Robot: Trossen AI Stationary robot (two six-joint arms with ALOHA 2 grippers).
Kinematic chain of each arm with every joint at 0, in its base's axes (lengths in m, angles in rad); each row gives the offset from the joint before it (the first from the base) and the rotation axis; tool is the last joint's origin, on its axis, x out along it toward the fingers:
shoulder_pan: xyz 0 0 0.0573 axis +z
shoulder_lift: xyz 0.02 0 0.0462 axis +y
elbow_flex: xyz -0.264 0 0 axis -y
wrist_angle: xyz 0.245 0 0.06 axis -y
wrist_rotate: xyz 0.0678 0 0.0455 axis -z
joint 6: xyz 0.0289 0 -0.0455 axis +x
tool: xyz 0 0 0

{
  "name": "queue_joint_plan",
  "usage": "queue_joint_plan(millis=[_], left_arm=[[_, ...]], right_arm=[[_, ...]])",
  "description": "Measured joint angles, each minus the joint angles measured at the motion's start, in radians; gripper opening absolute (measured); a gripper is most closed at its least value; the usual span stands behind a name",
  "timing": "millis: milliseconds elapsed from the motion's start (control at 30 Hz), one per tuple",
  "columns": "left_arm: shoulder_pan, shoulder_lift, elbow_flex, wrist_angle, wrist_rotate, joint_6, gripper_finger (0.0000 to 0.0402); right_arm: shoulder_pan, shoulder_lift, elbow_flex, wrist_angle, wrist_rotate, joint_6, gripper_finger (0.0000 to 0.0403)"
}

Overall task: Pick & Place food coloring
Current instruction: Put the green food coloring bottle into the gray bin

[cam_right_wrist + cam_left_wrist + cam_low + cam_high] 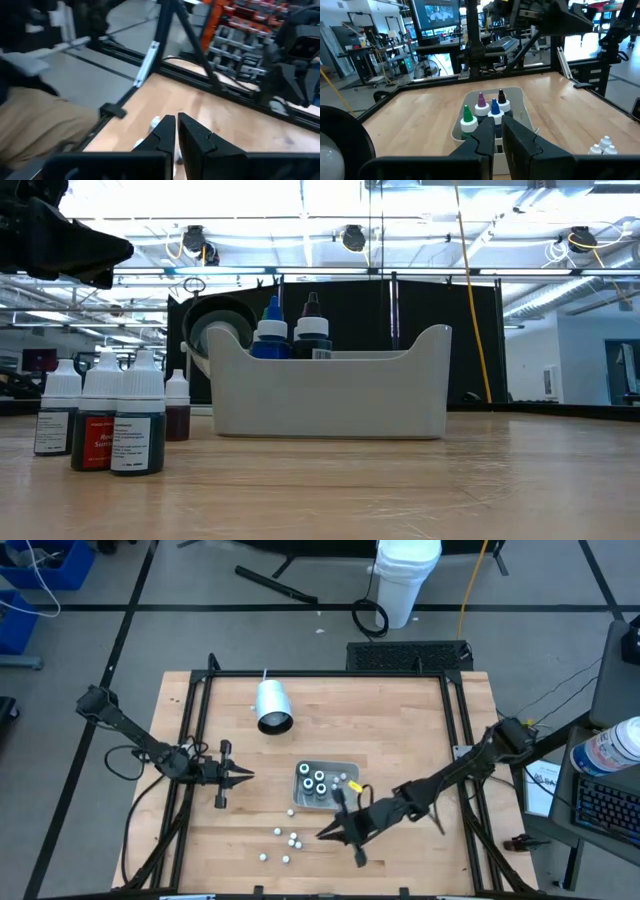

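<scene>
The tray [330, 395] hides all but the tops of its bottles [487, 107], capped green, purple, blue and black. Loose white-capped bottles [105, 420] are stood beside it. Both the left gripper [245, 776] and right gripper [325, 834] are closed, empty.

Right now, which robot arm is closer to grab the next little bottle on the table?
Probably the right. The right gripper is high over the table by the loose bottles, near the tray. The left gripper waits farther off.
</scene>
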State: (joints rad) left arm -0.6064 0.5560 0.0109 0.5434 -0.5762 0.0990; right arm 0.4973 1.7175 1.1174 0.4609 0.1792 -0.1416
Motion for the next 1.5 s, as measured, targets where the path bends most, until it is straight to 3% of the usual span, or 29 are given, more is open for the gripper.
queue_joint_plan(millis=[100,233,367,500,767,867,1100,1233,1367,1500], left_arm=[[0.0,0.0,0.0,0.0,0.0,0.0,0.0042],[0.0,0.0,0.0,0.002,0.0,0.0,0.0042],[0.0,0.0,0.0,0.005,0.0,0.0,0.0042],[0.0,0.0,0.0,0.005,0.0,0.0,0.0042],[0.0,0.0,0.0,0.005,0.001,0.0,0.0042],[0.0,0.0,0.0,0.006,0.001,0.0,0.0042],[0.0,0.0,0.0,0.006,0.001,0.001,0.0042],[0.0,0.0,0.0,0.006,0.001,0.001,0.0042],[0.0,0.0,0.0,0.006,0.001,0.001,0.0042],[0.0,0.0,0.0,0.006,0.001,0.001,0.0042]], right_arm=[[0.013,0.068,0.105,-0.088,0.102,-0.001,0.0017],[0.022,0.13,0.311,-0.483,0.298,0.114,0.0014],[0.013,0.147,0.433,-0.707,0.317,0.232,0.0004],[0.013,0.139,0.446,-0.731,0.313,0.262,0.0001],[-0.031,0.17,0.511,-0.762,0.138,0.435,0.0001],[-0.046,0.214,0.578,-0.849,0.127,0.464,0.0],[-0.02,0.287,0.644,-0.762,-0.014,0.361,0.0],[0.024,0.318,0.643,-0.698,-0.027,0.301,0.0002],[0.05,0.367,0.643,-0.611,-0.029,0.286,0.0027],[0.052,0.428,0.643,-0.579,-0.026,0.295,0.0077]])
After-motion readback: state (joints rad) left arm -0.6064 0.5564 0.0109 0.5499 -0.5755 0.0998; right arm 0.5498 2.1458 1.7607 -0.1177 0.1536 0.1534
